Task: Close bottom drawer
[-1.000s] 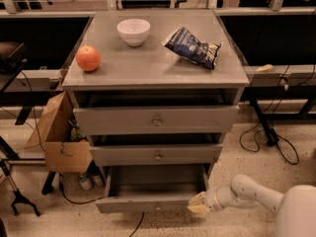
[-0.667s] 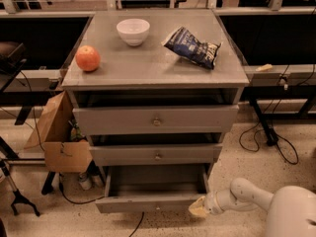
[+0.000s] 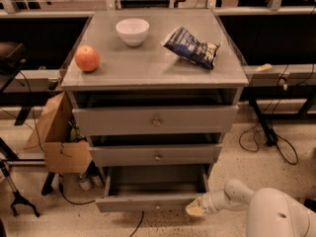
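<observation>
Fingers (image 3: 192, 211) look pinched together into one tan wedge, gripping nothing. The gripper (image 3: 196, 209) sits low, under the table's front right corner, touching or just about touching the right end of the bottom drawer (image 3: 148, 202) front.

Compared with a second ago it has dipped a touch lower and crept slightly left along that panel, and the white arm (image 3: 276, 214) behind it has swung in closer. The drawer itself hasn't budged as far as we can tell. It hangs out well past the front edge of the table (image 3: 148, 70) with its grey inside showing, while the two drawers above it sit much further in.

Left to right, we've got a cardboard box (image 3: 59, 137) on the floor off the left edge. Up top there's an apple (image 3: 87, 58) near the left edge, a white bowl (image 3: 132, 31) toward the back edge and a chip bag (image 3: 191, 47) toward the right edge. None of it has moved.

Our read is that this is the lining-up bit, with no real push yet, so the task is basically all still ahead. Shoving from the far right end instead of by the little centre knob (image 3: 157, 206) could skew the drawer sideways, so we'd want a steady push straight toward the back edge
</observation>
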{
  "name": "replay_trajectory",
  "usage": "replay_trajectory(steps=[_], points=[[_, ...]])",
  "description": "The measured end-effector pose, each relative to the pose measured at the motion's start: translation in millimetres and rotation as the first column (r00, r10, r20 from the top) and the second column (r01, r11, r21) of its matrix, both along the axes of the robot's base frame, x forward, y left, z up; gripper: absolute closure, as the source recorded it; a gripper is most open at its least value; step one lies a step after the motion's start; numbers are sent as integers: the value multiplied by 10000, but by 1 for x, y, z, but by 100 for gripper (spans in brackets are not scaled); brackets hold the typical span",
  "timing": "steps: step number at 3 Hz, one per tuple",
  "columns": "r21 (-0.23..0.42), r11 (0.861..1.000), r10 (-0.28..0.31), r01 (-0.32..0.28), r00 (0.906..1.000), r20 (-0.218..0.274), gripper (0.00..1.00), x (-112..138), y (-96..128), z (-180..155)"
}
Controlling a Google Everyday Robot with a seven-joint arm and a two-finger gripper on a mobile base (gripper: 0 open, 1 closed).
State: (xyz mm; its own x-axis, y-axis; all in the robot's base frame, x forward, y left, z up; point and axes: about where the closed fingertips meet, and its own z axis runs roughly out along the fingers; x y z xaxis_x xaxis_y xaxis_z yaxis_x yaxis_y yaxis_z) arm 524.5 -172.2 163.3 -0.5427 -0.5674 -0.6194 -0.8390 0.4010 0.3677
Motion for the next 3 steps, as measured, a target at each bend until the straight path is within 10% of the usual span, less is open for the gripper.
replay_trajectory(steps=[3], points=[[-31,9992,-387,391,9947,953,11,37,7,6]])
